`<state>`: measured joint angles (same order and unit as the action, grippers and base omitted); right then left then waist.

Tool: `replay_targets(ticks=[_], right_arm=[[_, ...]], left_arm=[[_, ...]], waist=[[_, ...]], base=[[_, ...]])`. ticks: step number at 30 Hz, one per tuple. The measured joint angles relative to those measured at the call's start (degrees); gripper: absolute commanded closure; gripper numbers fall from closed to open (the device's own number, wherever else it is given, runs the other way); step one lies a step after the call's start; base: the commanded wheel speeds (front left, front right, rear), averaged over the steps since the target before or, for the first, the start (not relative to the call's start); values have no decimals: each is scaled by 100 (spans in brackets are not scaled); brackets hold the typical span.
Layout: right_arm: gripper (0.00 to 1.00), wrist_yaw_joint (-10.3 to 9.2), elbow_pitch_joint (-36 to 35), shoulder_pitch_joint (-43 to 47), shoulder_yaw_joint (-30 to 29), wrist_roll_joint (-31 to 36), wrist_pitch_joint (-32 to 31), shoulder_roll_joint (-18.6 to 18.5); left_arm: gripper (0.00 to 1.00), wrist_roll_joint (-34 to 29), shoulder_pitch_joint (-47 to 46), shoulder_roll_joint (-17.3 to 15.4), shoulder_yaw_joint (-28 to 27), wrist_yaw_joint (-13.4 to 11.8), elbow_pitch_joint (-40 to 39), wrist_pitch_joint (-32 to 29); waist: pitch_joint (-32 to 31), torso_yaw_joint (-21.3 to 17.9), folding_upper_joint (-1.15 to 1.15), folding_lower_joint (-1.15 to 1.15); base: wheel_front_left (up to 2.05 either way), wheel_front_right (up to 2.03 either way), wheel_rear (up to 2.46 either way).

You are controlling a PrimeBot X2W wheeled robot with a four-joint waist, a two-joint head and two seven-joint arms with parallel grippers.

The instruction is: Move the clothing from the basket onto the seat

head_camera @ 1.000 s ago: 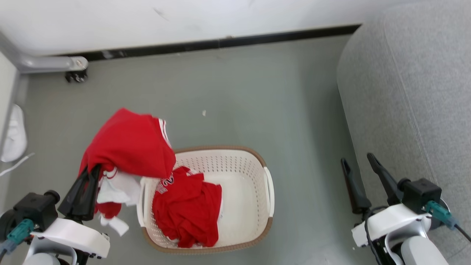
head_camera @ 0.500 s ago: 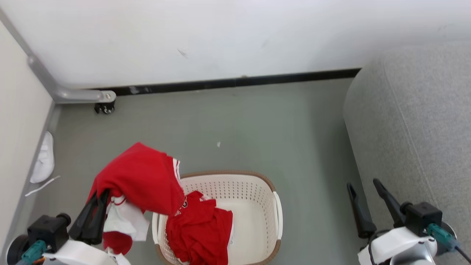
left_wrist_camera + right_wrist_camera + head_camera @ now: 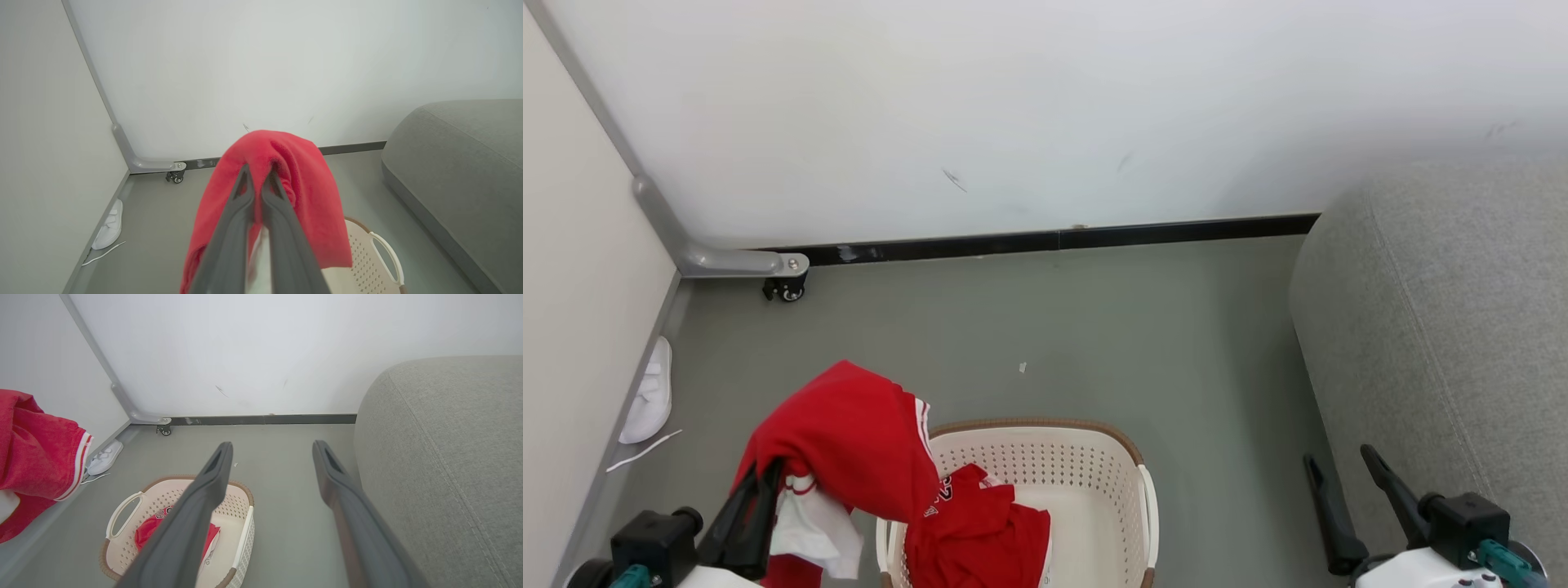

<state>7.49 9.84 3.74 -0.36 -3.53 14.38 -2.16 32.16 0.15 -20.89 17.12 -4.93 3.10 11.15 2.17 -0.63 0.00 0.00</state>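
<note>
Head view: left pincer [image 3: 758, 490] clamps a bright red fabric jersey [image 3: 849, 441], right pincer [image 3: 1337, 454] gapes empty; swing it high past the cream-white perforated basket [image 3: 1045, 461] onto the grey upholstered sofa [image 3: 1445, 343].

Grey floor [image 3: 1094, 327] bears basket [image 3: 1045, 459], white shoe [image 3: 650, 396], sofa [image 3: 1437, 343].

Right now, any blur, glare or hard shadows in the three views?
Head view: even soft light, no glare, faint shadow on the floor beside the sofa. Left wrist view: left gripper soft close to the lens, held red garment slightly fuzzy. Right wrist view: right gripper blurs toward the bottom edge; basket crisp.
</note>
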Motion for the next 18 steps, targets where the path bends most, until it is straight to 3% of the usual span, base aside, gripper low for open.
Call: replay_targets(ticks=[18], right_arm=[[0, 0, -63, 313, -33, 10, 0, 8]], left_arm=[[100, -12, 281, 51, 59, -185, -209, -110]], waist=[[-283, 47, 0, 0]], base=[[0, 0, 0]])
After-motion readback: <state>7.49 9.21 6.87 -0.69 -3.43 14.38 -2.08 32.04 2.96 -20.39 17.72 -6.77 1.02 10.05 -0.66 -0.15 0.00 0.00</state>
